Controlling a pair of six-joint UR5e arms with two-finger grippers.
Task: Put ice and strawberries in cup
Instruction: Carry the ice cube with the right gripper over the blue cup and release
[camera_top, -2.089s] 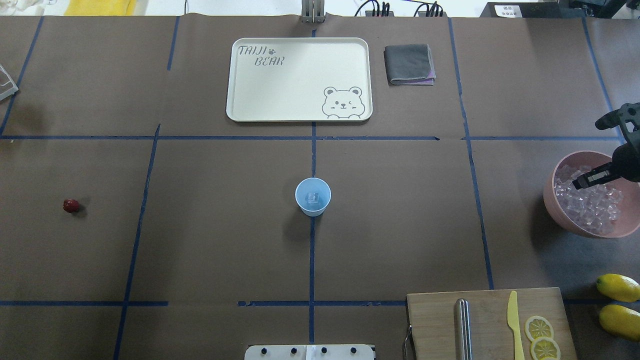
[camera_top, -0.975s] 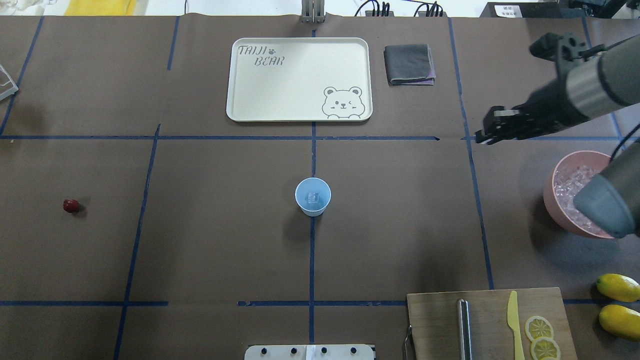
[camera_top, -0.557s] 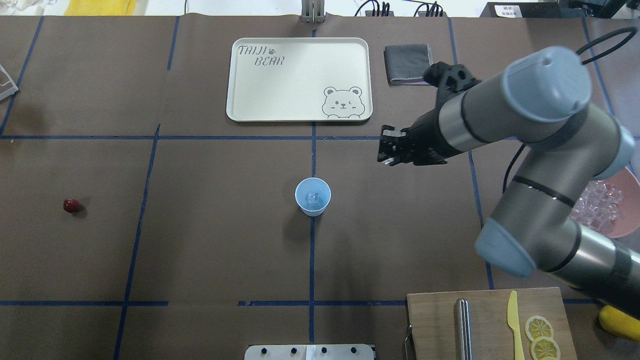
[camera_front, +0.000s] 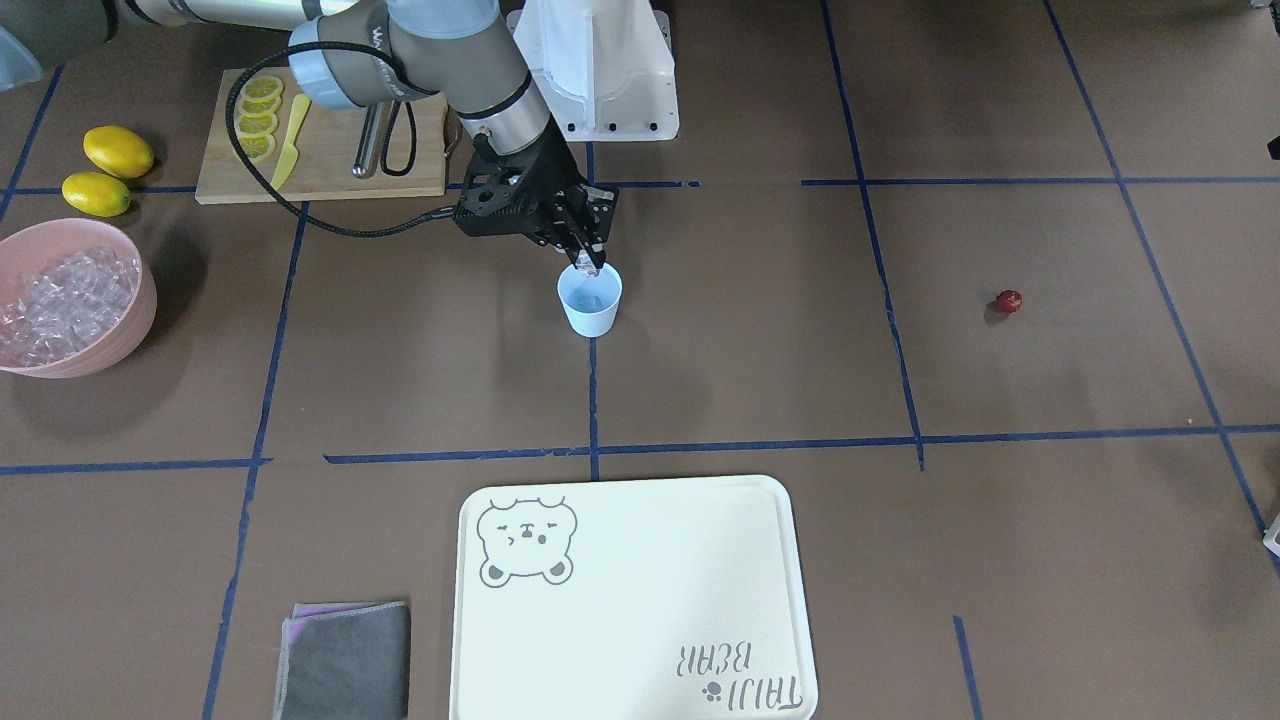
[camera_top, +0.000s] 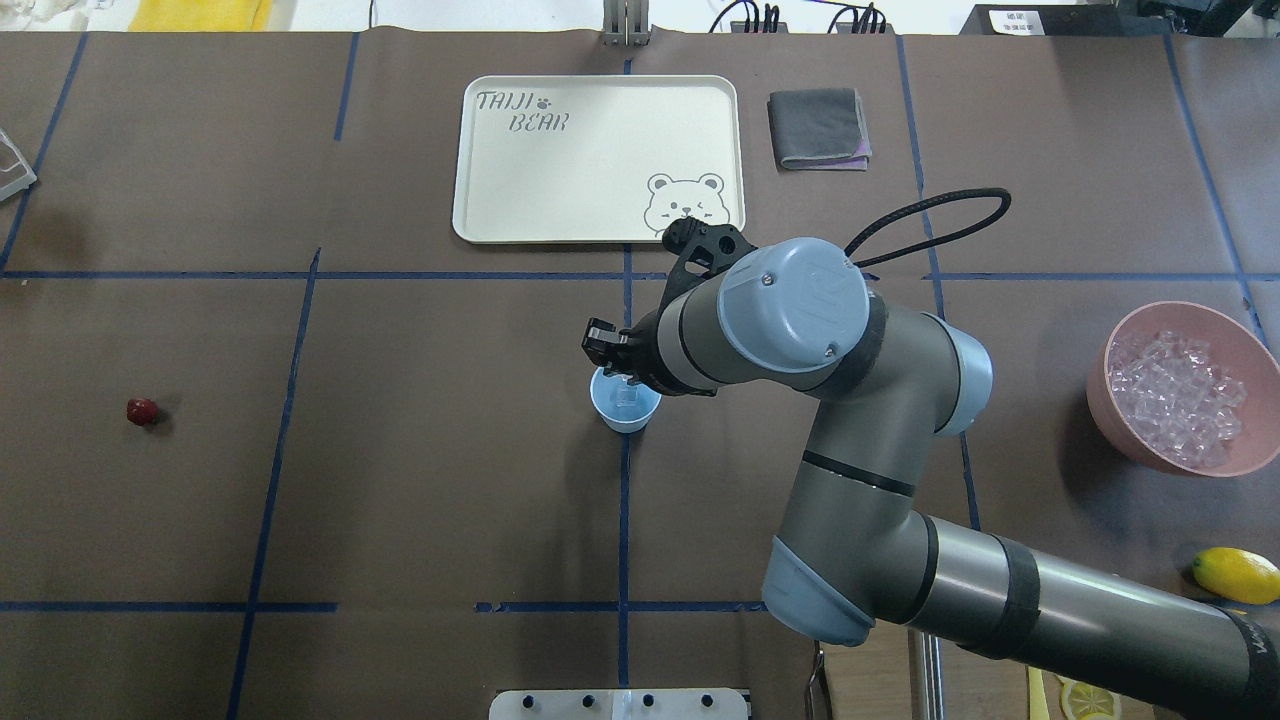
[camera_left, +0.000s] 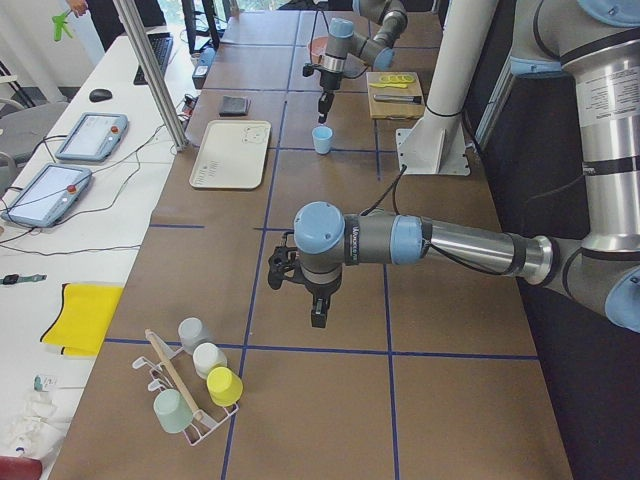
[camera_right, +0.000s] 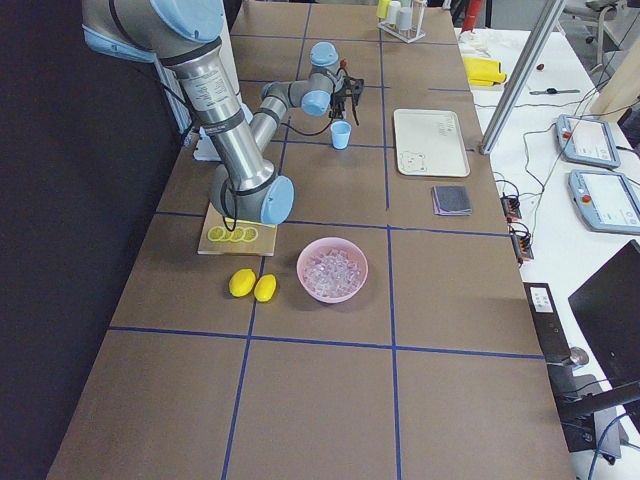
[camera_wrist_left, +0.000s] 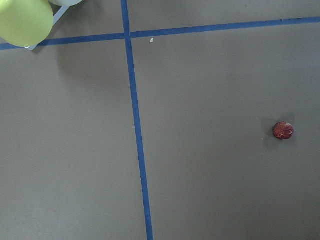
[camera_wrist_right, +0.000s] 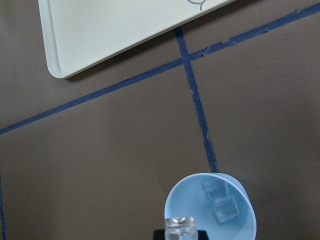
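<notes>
The pale-blue cup (camera_top: 625, 402) stands at the table's middle and holds two ice cubes (camera_wrist_right: 223, 210). My right gripper (camera_front: 587, 264) hangs just above the cup's rim (camera_wrist_right: 210, 176), shut on a clear ice cube (camera_wrist_right: 179, 225). The ice heap (camera_top: 1175, 395) lies in the pink bowl (camera_top: 1110, 400) at the right. The dark-red strawberry (camera_top: 142, 411) lies alone far left; it also shows in the left wrist view (camera_wrist_left: 283, 130). My left gripper (camera_left: 316, 315) shows only in the exterior left view, above the table; I cannot tell if it is open or shut.
A cream bear tray (camera_top: 598, 160) and a folded grey cloth (camera_top: 818, 128) lie at the far side. A cutting board with lemon slices (camera_front: 258, 110) and a yellow knife (camera_front: 290, 140), two lemons (camera_front: 105, 168), and a rack of cups (camera_left: 195, 385) stand around.
My right arm swung left from the pink bowl across the table and now holds an ice cube over the cup. The strawberry and cup have not moved.
</notes>
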